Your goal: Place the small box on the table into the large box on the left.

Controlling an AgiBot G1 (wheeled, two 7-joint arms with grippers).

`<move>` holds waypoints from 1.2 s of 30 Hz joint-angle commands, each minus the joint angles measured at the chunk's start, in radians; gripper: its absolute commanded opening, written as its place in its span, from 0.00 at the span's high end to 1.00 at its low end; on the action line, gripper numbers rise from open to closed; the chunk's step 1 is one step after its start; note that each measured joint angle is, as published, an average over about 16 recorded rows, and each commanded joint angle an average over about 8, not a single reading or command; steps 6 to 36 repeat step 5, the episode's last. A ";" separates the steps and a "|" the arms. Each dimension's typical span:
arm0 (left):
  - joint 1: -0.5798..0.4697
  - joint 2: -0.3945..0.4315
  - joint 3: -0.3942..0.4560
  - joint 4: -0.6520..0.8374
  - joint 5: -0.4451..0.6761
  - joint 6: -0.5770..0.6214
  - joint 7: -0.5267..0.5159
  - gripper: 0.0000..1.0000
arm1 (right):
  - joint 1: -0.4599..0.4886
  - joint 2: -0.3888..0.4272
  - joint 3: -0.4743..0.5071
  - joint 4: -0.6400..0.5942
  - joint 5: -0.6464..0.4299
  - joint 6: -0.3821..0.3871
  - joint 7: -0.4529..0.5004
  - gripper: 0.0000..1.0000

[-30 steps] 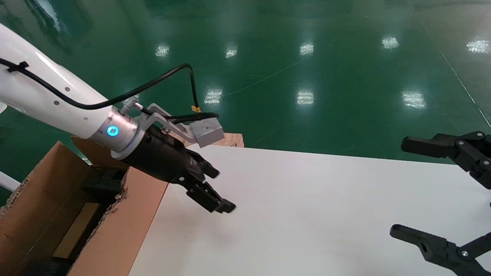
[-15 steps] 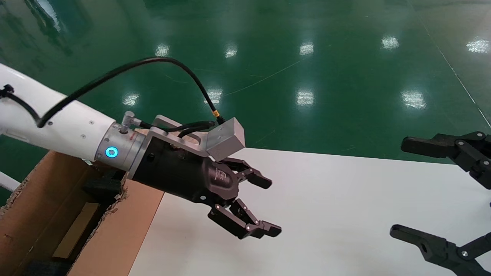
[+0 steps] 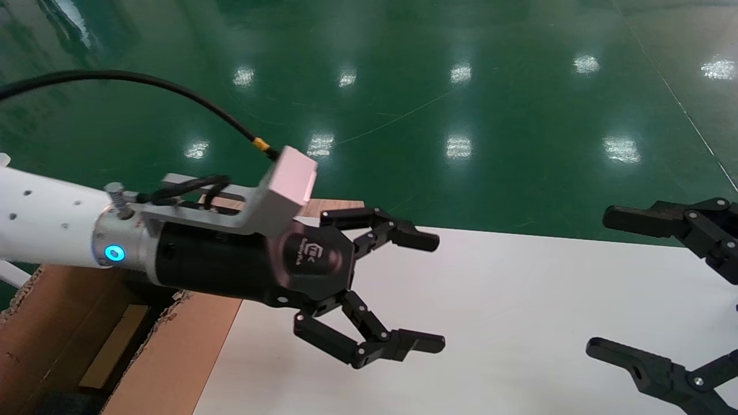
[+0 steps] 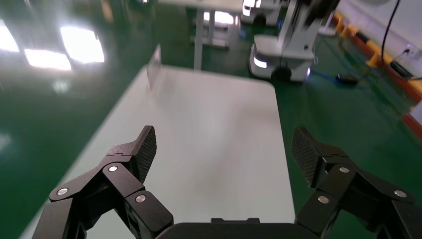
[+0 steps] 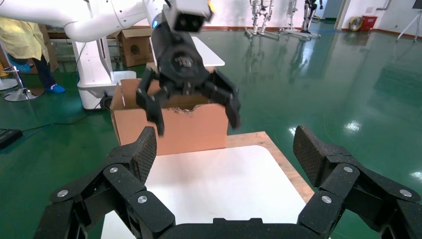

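Note:
The large box (image 3: 173,357) stands off the table's left edge, ragged flaps up and black padding inside. A smooth tan face, seemingly the small box (image 3: 109,351), lies down inside it. My left gripper (image 3: 432,291) hangs open and empty over the white table (image 3: 519,300), just right of the large box. The left wrist view shows the same gripper (image 4: 224,149) with only bare table (image 4: 214,99) between its fingers. My right gripper (image 3: 611,285) is parked open at the table's right side. In the right wrist view it (image 5: 224,149) faces the large box (image 5: 174,124) and the left gripper (image 5: 194,107).
A light wooden board (image 3: 340,207) sticks out beyond the table's far left corner, also in the right wrist view as the wooden board (image 5: 278,154). Green floor surrounds the table. A white robot base (image 5: 99,74) and another carton (image 5: 134,47) stand behind the large box.
My left gripper has swung from the large box's rim to the right and levelled out over the table, staying open and empty. The right gripper has not moved.

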State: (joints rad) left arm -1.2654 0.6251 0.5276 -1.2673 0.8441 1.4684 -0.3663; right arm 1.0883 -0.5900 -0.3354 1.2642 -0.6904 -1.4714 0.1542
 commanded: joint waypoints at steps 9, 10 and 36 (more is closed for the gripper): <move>0.126 -0.009 -0.163 -0.011 -0.075 0.018 0.118 0.00 | 0.000 0.000 0.000 0.000 0.000 0.000 0.000 0.00; 0.126 -0.009 -0.163 -0.011 -0.075 0.018 0.118 0.00 | 0.000 0.000 0.000 0.000 0.000 0.000 0.000 0.00; 0.126 -0.009 -0.163 -0.011 -0.075 0.018 0.118 0.00 | 0.000 0.000 0.000 0.000 0.000 0.000 0.000 0.00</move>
